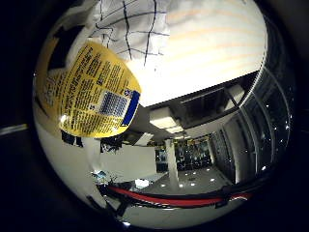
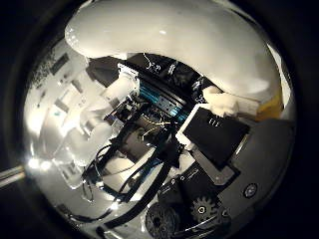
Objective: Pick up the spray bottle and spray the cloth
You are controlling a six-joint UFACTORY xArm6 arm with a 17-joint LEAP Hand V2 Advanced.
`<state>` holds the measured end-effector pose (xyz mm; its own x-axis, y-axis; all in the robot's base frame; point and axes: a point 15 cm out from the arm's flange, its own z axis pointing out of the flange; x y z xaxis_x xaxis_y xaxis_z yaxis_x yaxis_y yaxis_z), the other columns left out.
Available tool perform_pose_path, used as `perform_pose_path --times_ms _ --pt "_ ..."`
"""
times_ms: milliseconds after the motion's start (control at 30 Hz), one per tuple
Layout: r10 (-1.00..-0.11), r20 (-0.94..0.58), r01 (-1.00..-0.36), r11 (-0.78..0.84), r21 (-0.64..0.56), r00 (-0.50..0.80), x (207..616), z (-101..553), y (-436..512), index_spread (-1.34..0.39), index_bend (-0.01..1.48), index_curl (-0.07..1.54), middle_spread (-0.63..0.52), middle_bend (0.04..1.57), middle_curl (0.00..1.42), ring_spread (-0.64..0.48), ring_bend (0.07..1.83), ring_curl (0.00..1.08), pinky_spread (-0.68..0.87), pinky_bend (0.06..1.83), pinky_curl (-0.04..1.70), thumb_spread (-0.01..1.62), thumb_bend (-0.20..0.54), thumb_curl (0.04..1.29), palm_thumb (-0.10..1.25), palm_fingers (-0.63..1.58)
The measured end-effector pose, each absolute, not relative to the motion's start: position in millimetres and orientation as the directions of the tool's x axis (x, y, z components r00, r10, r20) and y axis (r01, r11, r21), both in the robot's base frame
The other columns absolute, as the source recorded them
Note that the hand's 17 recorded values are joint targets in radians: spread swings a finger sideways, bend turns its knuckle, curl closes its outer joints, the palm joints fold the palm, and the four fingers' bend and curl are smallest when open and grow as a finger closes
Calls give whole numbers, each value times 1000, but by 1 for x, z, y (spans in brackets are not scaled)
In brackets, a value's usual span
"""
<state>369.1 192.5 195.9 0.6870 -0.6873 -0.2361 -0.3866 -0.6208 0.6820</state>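
I count one white plastic spray bottle with a yellow printed label (image 1: 94,92), filling much of the little-finger-side view, so it sits right against my palm. In the thumb-side view its smooth white body arcs close above the white-and-black hand (image 2: 209,134) — I judge the pick-up done, though I cannot tell whether the fingers are clamped round it. Just beyond the bottle lies one white cloth with a dark grid pattern (image 1: 133,26) on the pale table (image 1: 212,43). Spraying looks still to do.
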Motion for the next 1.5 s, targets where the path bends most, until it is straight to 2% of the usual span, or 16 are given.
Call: perform_pose_path --times_ms 167,300,500,667,967,1267,1367,1500 --pt "-688 -238 -425 -644 636 686 381 191 197 -206 1200 753 -115 1385 693 -167 1488 627 -174 1009 1325 250 -22 946 1029 1165" --pt "-680 -271 -483 -696 531 681 391 200 221 -206 1200 753 -115 1385 693 -168 1488 628 -174 1010 1324 250 -22 946 1029 1165" --pt "-650 -418 -575 -759 307 635 396 231 286 -206 1201 752 -115 1386 693 -168 1487 629 -174 1006 1323 250 -22 946 1029 1164" --pt "-577 -550 -639 -763 100 603 401 272 342 -208 1197 753 -110 1383 694 -166 1491 628 -174 1005 1323 245 -23 944 1031 1163" --pt "-400 -713 -675 -724 -139 576 409 316 401 -207 1189 752 -104 1375 693 -165 1489 625 -174 999 1324 223 -22 942 1032 1162" --pt "-238 -783 -659 -702 -270 575 416 309 431 -207 1188 754 -104 1373 695 -166 1483 623 -177 995 1327 212 -23 943 1029 1162" --pt "-210 -807 -675 -680 -285 552 421 299 441 -207 1187 754 -104 1373 696 -166 1482 624 -177 995 1328 207 -22 942 1029 1162" --pt "-230 -799 -704 -641 -305 555 441 274 449 -207 1187 754 -104 1372 696 -166 1481 625 -178 994 1328 204 -22 941 1029 1162"
